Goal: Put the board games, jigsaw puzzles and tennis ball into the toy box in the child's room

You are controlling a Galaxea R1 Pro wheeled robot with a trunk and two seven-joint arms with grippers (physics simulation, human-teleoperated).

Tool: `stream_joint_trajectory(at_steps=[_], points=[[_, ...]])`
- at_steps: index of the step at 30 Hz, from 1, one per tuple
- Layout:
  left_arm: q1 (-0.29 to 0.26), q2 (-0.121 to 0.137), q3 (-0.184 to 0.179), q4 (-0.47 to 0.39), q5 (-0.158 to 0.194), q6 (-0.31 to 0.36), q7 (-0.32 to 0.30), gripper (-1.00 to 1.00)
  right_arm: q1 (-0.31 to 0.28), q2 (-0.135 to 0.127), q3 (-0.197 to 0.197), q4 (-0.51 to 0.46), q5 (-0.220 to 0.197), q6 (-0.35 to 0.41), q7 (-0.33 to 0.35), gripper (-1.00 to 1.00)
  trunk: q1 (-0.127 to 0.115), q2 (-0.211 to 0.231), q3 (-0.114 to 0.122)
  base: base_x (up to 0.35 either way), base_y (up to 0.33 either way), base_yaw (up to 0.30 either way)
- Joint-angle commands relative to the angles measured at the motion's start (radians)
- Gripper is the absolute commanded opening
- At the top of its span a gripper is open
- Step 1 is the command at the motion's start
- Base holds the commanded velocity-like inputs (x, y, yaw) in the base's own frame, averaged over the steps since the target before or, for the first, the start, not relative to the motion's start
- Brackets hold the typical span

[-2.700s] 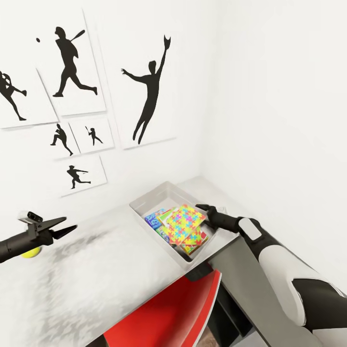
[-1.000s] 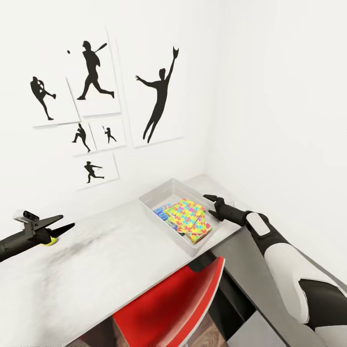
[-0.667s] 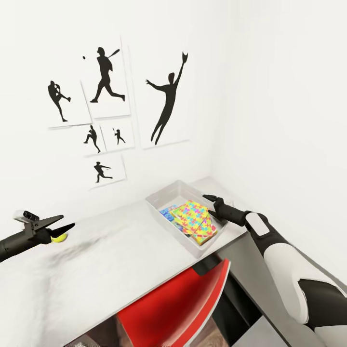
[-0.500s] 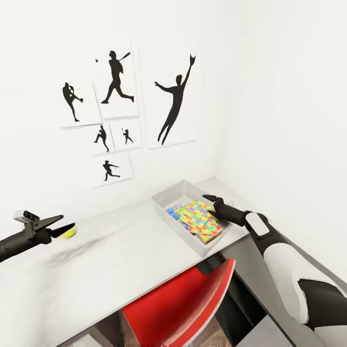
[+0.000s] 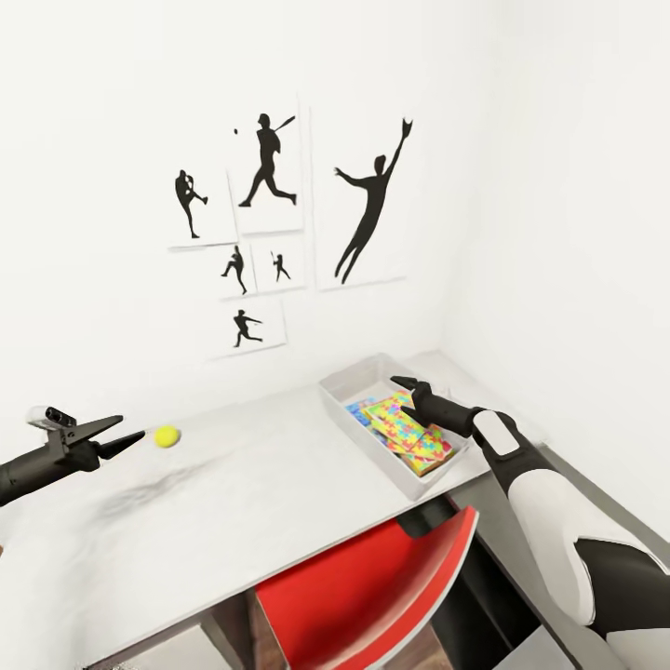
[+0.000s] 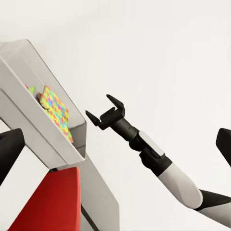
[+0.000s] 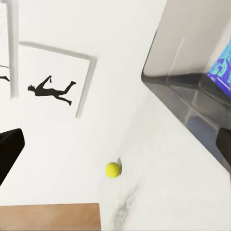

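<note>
Tennis ball: the little yellow-green tennis ball [image 5: 167, 435] sits on the pale table [image 5: 251, 484], just in front of the left gripper's tips. Nothing is holding it. It is well apart from the toy box.
Left gripper: the left gripper [image 5: 119, 437] hangs over the left part of the table. Its two dark fingers are spread apart with nothing between them.
Right gripper: the right gripper [image 5: 408, 388] hangs over the toy box. In the left wrist view [image 6: 107, 111] its fingers are spread wide and hold nothing.
Toy box: the grey toy box [image 5: 346, 384] stands at the far right end of the table, near the corner of the room.
Inside the box: a jigsaw puzzle [image 5: 414, 435] with many bright pieces lies on top. A blue board game [image 5: 359, 410] peeks out beside it.
Chair: a red chair [image 5: 372, 596] is pushed under the table edge.
Wall: black sports pictures [image 5: 372, 209] hang on the white wall behind the table.
</note>
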Motion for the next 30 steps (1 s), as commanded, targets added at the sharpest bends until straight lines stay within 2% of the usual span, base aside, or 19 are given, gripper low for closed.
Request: stream_joint_trajectory(at_steps=[1,11,19,30], points=[[-0.001,0.0,0.0,0.0,-0.001,0.011,-0.004,1.0,-0.001,0.0,-0.006,0.0,0.001,0.007,0.002,1.0,0.001,-0.002,-0.001,-0.001,0.0,0.158],[-0.001,0.001,0.0,0.0,-0.001,0.011,-0.004,1.0,0.0,0.0,-0.007,0.0,0.002,0.007,0.002,1.0,0.001,-0.002,0.001,-0.033,0.0,0.028],[-0.001,0.001,-0.001,0.0,-0.001,0.011,-0.004,1.0,0.0,0.002,-0.005,0.0,0.004,0.007,-0.001,1.0,0.001,-0.002,0.001,-0.162,0.086,0.001],[-0.001,0.002,0.001,0.0,-0.001,0.012,-0.004,1.0,-0.003,0.005,-0.002,0.0,0.01,0.009,-0.009,1.0,0.001,-0.002,0.001,-0.013,0.008,0.0]])
